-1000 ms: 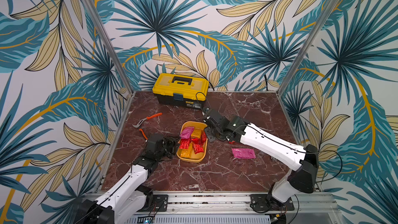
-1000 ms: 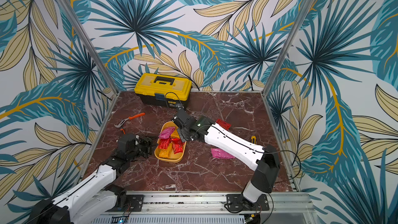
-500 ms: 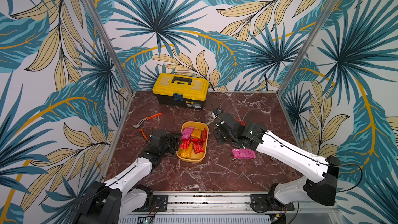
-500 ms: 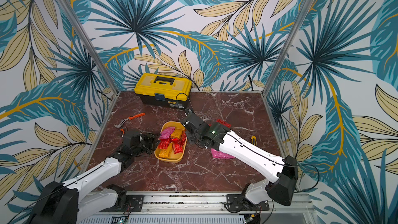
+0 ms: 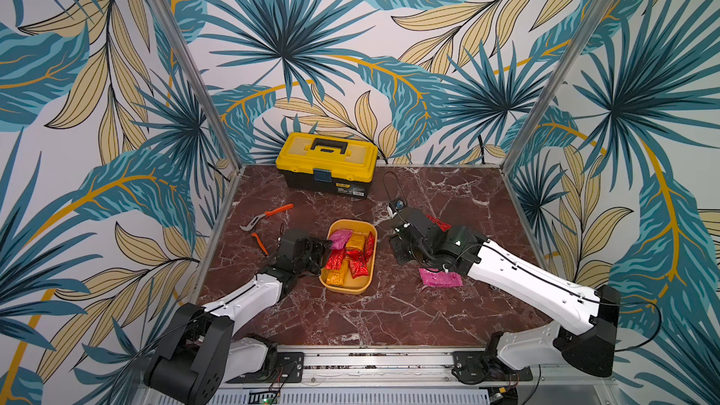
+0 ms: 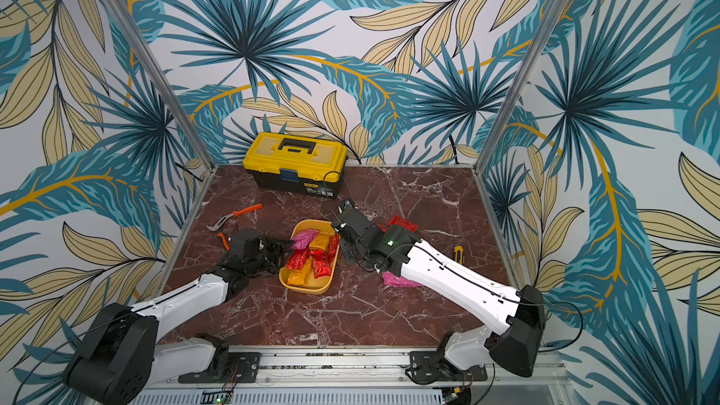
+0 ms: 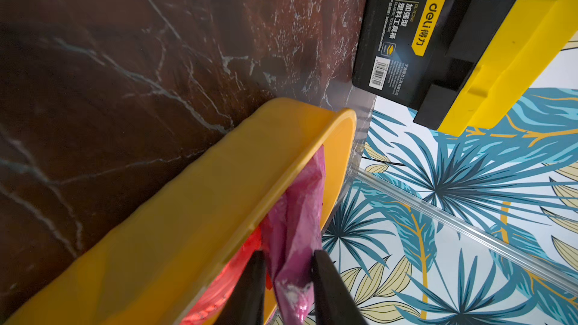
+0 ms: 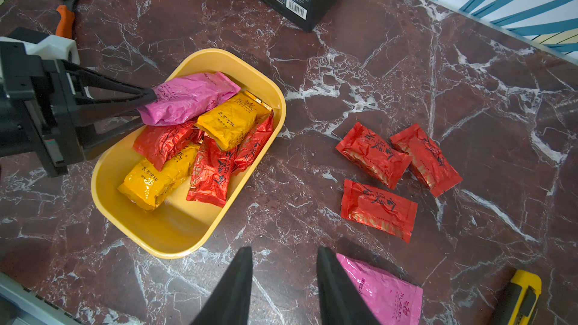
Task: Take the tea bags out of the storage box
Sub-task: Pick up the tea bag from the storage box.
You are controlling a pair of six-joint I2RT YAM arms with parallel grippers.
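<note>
The yellow-orange storage box (image 5: 352, 286) (image 8: 175, 239) sits mid-table and holds several tea bags, red (image 8: 212, 173) and orange (image 8: 231, 120). A magenta tea bag (image 8: 190, 96) (image 7: 297, 220) lies on top at the box's far end. My left gripper (image 7: 287, 276) (image 5: 325, 245) reaches over the box's left wall, closing on that bag's end. My right gripper (image 8: 284, 254) hangs open and empty over the table just right of the box. Beside it lies another magenta tea bag (image 8: 381, 292) (image 5: 440, 278), and three red ones (image 8: 378, 207) lie farther back.
A yellow-lidded black toolbox (image 5: 326, 163) stands at the back. Orange-handled pliers (image 5: 269, 216) lie left of the box. A yellow utility knife (image 8: 519, 295) lies near the right side. Patterned walls close in the table on three sides.
My left gripper has moved in over the box's left wall and is closing on the magenta tea bag. My right arm has drawn back from the box to the right.
</note>
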